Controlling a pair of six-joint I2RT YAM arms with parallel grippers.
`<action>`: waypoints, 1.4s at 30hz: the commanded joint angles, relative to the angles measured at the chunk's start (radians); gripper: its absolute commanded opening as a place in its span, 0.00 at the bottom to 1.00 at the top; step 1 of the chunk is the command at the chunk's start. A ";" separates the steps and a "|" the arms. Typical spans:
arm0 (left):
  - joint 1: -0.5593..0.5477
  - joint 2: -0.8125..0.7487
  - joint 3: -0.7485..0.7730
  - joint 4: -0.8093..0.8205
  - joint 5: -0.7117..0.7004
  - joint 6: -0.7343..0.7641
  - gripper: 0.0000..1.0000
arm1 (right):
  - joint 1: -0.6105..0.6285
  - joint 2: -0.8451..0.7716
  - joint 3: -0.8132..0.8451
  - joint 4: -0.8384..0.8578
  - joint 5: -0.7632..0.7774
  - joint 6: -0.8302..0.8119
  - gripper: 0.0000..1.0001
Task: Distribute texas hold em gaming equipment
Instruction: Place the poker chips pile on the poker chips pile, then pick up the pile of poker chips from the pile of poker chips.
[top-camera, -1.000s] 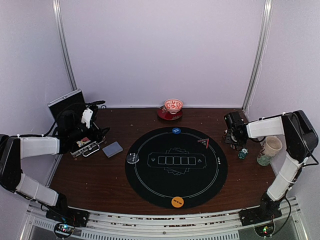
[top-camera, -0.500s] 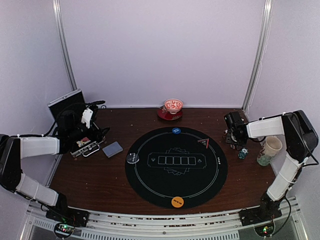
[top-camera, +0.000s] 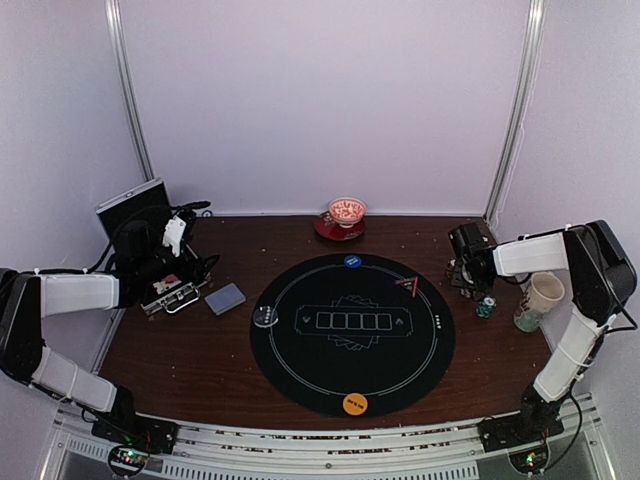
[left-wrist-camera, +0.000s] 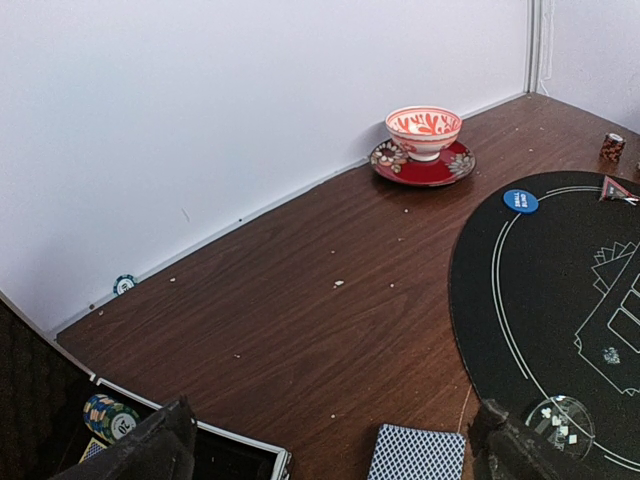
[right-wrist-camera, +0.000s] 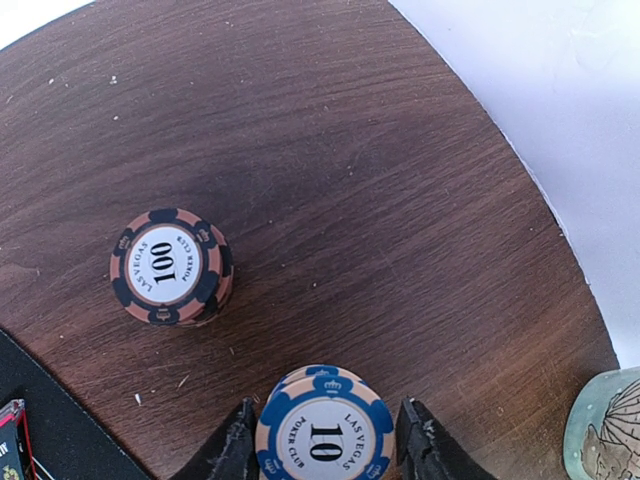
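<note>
In the right wrist view my right gripper (right-wrist-camera: 325, 450) has a finger hard against each side of a blue-and-peach "10" chip stack (right-wrist-camera: 322, 425) on the wood. A black-and-peach "100" chip stack (right-wrist-camera: 170, 266) stands apart, up and to the left. My left gripper (left-wrist-camera: 330, 462) is open and empty, low over the table between the open chip case (left-wrist-camera: 235, 462) and the grey-blue card deck (left-wrist-camera: 418, 455). Blue (top-camera: 351, 261), orange (top-camera: 354, 403) and clear white (top-camera: 265, 316) marker discs lie on the mat's rim. My right gripper (top-camera: 468, 280) is just off the mat's right edge.
The big black mat (top-camera: 300, 370) fills the table's middle, a red card (top-camera: 407, 285) on its right part. A red-and-white bowl (top-camera: 347, 212) stands at the back wall, a mug (top-camera: 540, 298) far right. One chip (left-wrist-camera: 124, 284) lies by the wall.
</note>
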 joint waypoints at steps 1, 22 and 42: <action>-0.002 -0.006 0.016 0.028 0.005 0.008 0.98 | -0.005 0.015 0.026 -0.007 0.013 -0.001 0.46; -0.001 -0.004 0.016 0.029 0.004 0.008 0.98 | -0.003 -0.051 0.006 0.003 0.013 0.004 0.33; -0.002 -0.004 0.018 0.031 -0.005 0.009 0.98 | 0.136 -0.099 0.037 0.004 0.034 -0.033 0.32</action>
